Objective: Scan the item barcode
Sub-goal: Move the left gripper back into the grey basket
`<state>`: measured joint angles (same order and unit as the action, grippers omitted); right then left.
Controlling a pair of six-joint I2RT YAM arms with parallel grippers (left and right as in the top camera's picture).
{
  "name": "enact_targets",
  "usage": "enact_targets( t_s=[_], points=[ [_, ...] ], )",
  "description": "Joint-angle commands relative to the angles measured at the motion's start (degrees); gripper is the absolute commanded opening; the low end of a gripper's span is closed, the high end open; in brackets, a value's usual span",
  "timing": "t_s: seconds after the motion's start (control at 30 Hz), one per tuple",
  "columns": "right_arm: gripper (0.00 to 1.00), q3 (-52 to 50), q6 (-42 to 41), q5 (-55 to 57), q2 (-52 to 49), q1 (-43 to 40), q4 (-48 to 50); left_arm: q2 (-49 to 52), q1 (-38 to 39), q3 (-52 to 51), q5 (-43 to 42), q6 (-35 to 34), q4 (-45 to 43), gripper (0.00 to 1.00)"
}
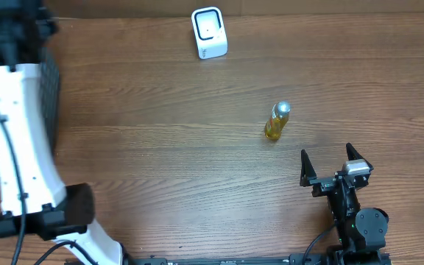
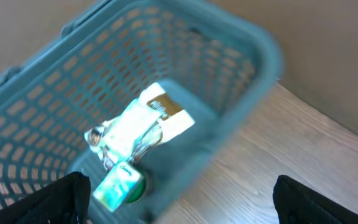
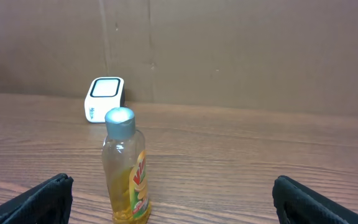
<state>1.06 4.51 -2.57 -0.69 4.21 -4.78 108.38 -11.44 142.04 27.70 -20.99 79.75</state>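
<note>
Yellow bottle (image 1: 277,121), white scanner (image 1: 209,33), teal basket (image 2: 241,56)

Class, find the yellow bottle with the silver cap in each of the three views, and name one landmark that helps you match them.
Overhead: bottle stands right of centre, ahead of the right gripper.
Left wrist: not in it; a basket with packages in it shows.
Right wrist: bottle stands left of centre, close up.
Landmark: the white scanner, beyond the bottle in the overhead and right wrist views.
</note>
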Motion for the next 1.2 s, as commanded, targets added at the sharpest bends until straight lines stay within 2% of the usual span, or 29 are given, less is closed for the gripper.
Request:
enact_targets(
  t_s=[0.0, 0.13, 0.4, 0.67, 0.77, 1.0, 1.17],
  points=[
    [1.00, -0.6, 0.0, -0.1, 0.1, -0.1, 0.1, -0.9, -9.5, 1.3, -14.4, -0.5, 0.5, 0.97],
    [1.00, -0.6, 0.0, -0.1, 0.1, -0.1, 0.1, -0.9, -17.4, 0.3, -19.9, -0.4, 2.0, 0.99],
    [1.00, -0.6, 0.0, -0.1, 0.1, -0.1, 0.1, -0.8, -24.7, -8.2, -19.8, 4.8, 1.1, 0.99],
    [1.00, -0.6, 0.0, -0.1, 0.1, -0.1, 0.1, -0.7, -25.4, -24.2, -21.0, 9.5, -4.0, 1.00],
    [1.00, -0.6, 0.0, -0.1, 0.1, -0.1, 0.1, -0.6, -25.4, -30.6, -23.3, 13.9, -8.6, 1.00],
    [1.00, -0.6, 0.0, -0.1, 0.1, -0.1, 0.1, -0.2, -25.4, -36.9, -23.3, 18.4, -13.6, 1.00],
    [1.00, -0.6, 0.0, -0.1, 0.1, -0.1, 0.1, 0.6, -25.4, -40.6, -23.4, 19.2, -16.1, 0.94]
  ],
)
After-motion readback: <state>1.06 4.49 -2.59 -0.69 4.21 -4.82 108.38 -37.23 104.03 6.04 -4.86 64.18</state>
